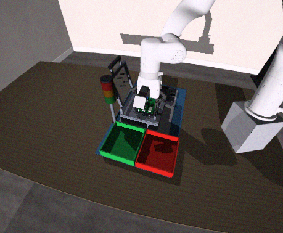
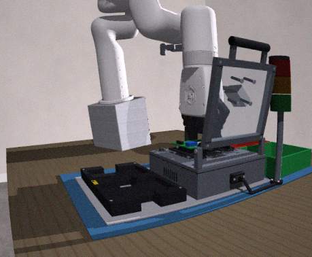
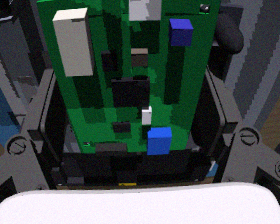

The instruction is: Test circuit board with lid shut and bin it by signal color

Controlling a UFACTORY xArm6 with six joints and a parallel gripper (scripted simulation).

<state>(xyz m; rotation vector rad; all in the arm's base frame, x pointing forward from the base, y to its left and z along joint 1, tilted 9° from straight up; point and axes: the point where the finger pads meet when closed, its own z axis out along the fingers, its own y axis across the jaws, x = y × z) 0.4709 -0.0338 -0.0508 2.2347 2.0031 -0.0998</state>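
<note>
Green, flat circuit board (image 1: 151, 105) (image 2: 186, 144) (image 3: 130, 92) sits gripped at its long edges between the fingers (image 1: 147, 106) (image 2: 192, 140), face up over the grey box-shaped tester (image 1: 139, 119) (image 2: 175, 173). Close beside it, the clear, dark-framed lid (image 1: 131, 81) (image 2: 210, 102) stands raised, black handle (image 1: 114, 62) (image 2: 249, 44) uppermost, near the tricolour signal tower (image 1: 107, 89) (image 2: 280, 83). Green (image 1: 118, 158) (image 2: 297, 158) and red (image 1: 155, 169) (image 2: 251, 144) open bins flank the tester's side opposite the black tray (image 2: 127, 200).
</note>
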